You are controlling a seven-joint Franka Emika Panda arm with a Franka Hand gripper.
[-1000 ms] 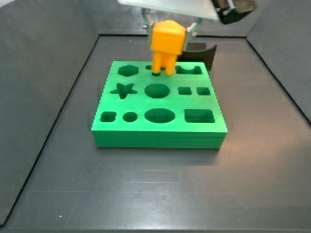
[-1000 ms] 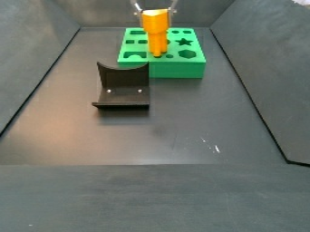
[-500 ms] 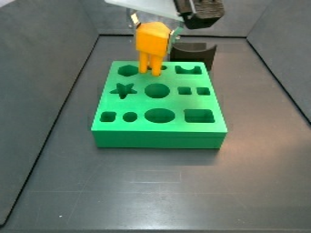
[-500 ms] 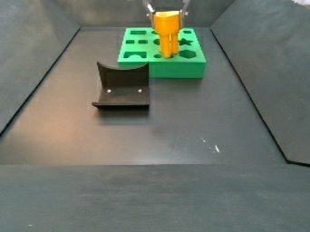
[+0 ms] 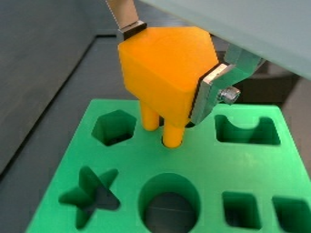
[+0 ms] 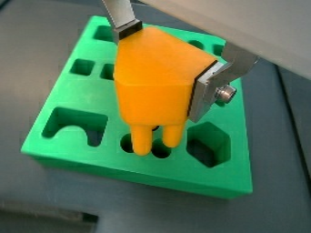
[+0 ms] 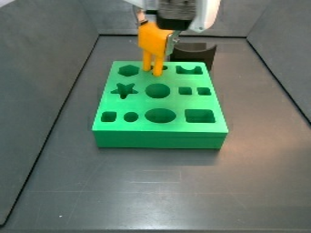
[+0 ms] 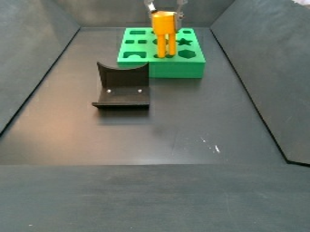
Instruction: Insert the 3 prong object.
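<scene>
My gripper [image 5: 170, 64] is shut on the orange 3 prong object [image 5: 165, 73], its silver fingers [image 5: 216, 86] clamping the blocky top. It also shows in a wrist view [image 6: 158, 82]. The prongs [image 6: 155, 138] point down at small holes near one edge of the green block [image 6: 97, 109], with their tips at or just inside the holes. In both side views the object [image 7: 153, 47] [image 8: 162, 32] stands upright over the green block [image 7: 161, 105] [image 8: 164, 53], and the gripper [image 7: 155, 36] holds it from above.
The green block has several shaped cut-outs: a star [image 7: 123, 89], a round hole [image 7: 157, 90], an oval [image 7: 161, 116] and squares. The dark fixture [image 8: 121, 86] stands on the floor near the block. Dark walls ring the floor.
The gripper has carried the orange object sideways along the block's far row and lowered it a little, so the prongs now sit at the holes.
</scene>
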